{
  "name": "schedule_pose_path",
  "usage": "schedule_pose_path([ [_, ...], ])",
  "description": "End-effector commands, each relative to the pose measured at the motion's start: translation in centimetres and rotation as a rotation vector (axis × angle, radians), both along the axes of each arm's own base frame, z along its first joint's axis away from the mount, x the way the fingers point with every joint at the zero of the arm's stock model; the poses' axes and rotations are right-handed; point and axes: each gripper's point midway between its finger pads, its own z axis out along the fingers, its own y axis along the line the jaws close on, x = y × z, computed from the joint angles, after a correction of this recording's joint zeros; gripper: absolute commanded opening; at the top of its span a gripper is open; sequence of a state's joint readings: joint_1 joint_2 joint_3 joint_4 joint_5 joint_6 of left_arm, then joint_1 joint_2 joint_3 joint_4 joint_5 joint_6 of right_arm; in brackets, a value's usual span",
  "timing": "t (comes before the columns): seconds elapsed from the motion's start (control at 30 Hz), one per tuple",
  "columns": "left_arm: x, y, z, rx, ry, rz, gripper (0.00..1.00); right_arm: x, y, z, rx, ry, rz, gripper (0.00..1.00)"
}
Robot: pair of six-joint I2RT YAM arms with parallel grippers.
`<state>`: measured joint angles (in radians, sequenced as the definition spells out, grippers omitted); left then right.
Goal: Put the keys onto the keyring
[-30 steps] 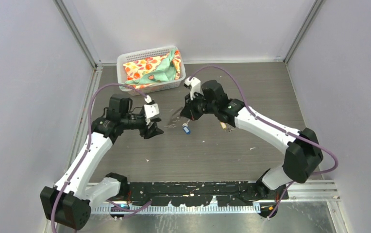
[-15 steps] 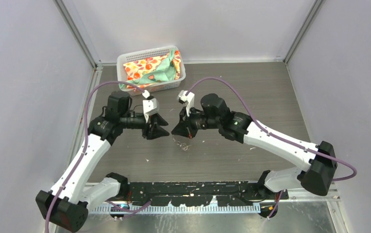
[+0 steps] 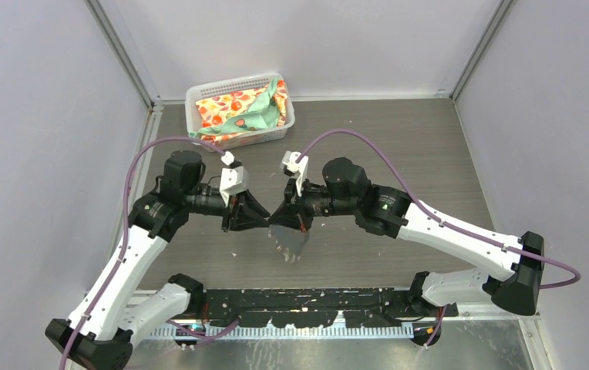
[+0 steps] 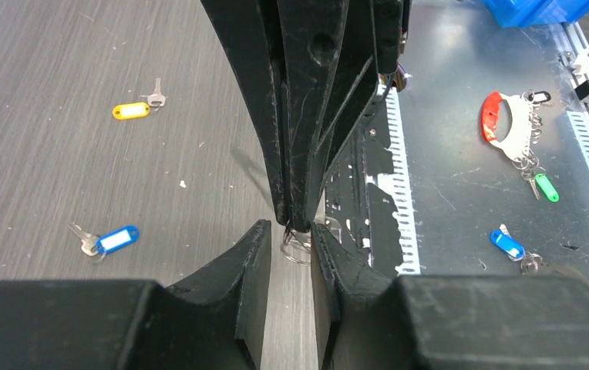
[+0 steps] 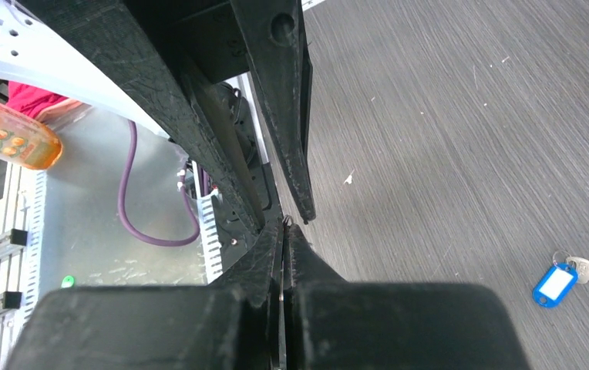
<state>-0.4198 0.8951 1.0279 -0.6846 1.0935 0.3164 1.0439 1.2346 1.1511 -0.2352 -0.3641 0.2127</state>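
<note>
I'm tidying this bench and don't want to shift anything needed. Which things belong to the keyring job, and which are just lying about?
Job in hand:
small silvery wire ring
blue-tagged metal key
yellow-tagged metal key

Lying about:
white plastic basket holding patterned cloth
red-and-white key bunch
green-tagged key
second blue tag on the metal ledge

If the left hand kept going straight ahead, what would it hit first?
Probably the small wire ring pinched by the right hand, tip to tip with the left hand; depth is unclear.
</note>
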Motion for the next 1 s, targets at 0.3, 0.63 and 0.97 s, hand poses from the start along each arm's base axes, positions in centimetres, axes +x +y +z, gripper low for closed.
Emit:
schedule_pose_path([
  [0.3, -1.1, 0.3, 1.8, -0.027, -0.055, -0.021, 0.26, -0.8, 0.2, 4.9, 0.110, -0.076, 0.014, 0.01],
  [0.63, -1.6, 0.3, 1.7, -0.029, -0.061, -0.044, 0.09, -2.0, 0.4, 7.0, 0.193, -0.052, 0.050, 0.01],
  [0.97, -1.1, 0.2, 2.5, -0.055, -0.085, -0.017, 0.20, -2.2, 1.1, 7.3, 0.207, -0.016, 0.064, 0.01],
])
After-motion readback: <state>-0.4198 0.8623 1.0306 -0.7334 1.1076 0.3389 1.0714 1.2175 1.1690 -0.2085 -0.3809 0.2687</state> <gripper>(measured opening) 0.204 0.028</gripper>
